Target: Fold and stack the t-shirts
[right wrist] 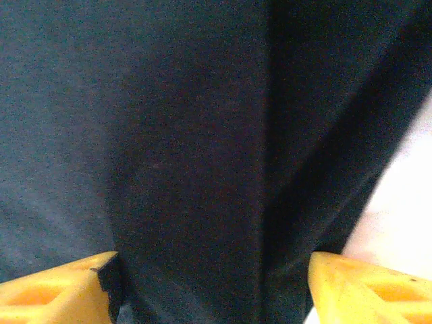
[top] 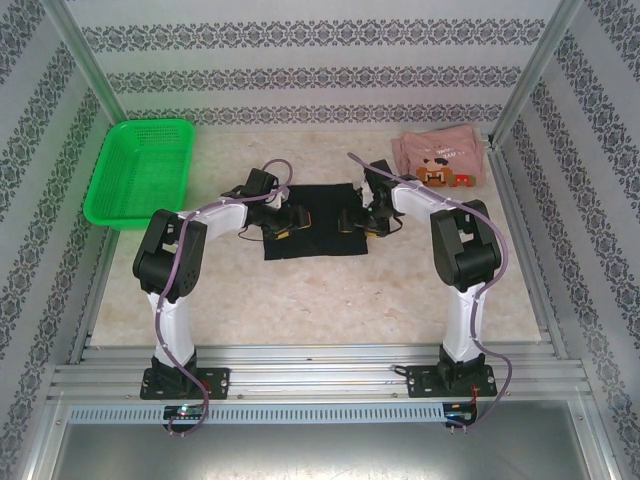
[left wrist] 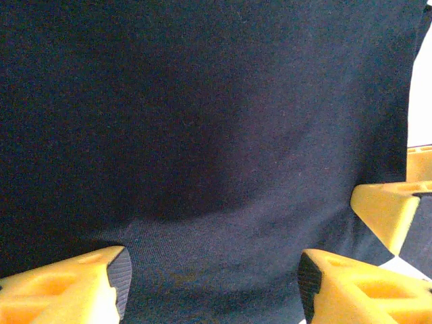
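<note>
The black t-shirt (top: 312, 222) lies as a folded rectangle in the middle of the table. My left gripper (top: 284, 222) hovers low over its left part and my right gripper (top: 356, 222) over its right part, facing each other. In the left wrist view the left gripper (left wrist: 212, 283) is open, with flat black cloth (left wrist: 202, 135) under its yellow fingers (left wrist: 67, 287). The right gripper (right wrist: 212, 290) also stands open above the dark cloth (right wrist: 169, 135), which has a lengthwise fold. The pale pink t-shirt (top: 437, 163) with its cartoon print lies at the back right, apart from both grippers.
A green mesh basket (top: 140, 170) stands at the back left. Patterned walls and metal posts enclose the table (top: 320, 300). Bare tabletop stretches in front of the black shirt. A yellow finger of the other gripper (left wrist: 388, 209) shows at the right of the left wrist view.
</note>
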`<state>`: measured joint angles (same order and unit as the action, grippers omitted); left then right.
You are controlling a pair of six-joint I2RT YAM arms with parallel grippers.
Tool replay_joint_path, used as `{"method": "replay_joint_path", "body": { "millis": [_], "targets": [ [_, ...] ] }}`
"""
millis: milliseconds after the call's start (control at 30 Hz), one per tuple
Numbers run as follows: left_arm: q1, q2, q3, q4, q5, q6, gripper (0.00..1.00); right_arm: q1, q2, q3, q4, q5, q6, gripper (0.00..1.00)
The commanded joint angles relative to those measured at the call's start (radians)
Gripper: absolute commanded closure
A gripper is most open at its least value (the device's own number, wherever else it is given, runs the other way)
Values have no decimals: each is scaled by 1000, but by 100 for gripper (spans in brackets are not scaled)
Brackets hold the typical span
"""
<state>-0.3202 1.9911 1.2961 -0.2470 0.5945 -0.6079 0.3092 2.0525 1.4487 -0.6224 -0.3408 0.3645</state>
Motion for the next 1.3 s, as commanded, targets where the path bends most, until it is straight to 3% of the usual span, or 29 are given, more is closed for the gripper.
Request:
{"method": "replay_joint_path", "body": {
  "millis": [0, 200, 433, 567, 733, 933, 1267],
  "targets": [
    [14, 11, 8, -52, 2, 28, 33, -9, 23, 35, -95, 111, -22, 31],
    [20, 8, 20, -58, 7, 31, 33, 26, 93, 120, -124, 133, -20, 41],
    [28, -35, 29, -7, 65, 5, 31, 26, 126, 166, -125, 189, -14, 83],
    [50, -100, 31, 61, 91, -63, 27, 7, 76, 185, -111, 222, -45, 99],
    [99, -200, 49, 121, 87, -157, 23, -3, 47, 252, -120, 269, -91, 100],
    [165, -321, 48, 78, 61, -150, 22, -27, 56, 372, -137, 329, -131, 100],
    [247, -467, -171, 59, 31, -122, 22, -73, 180, 690, -181, 427, -220, 100]
  ]
}}
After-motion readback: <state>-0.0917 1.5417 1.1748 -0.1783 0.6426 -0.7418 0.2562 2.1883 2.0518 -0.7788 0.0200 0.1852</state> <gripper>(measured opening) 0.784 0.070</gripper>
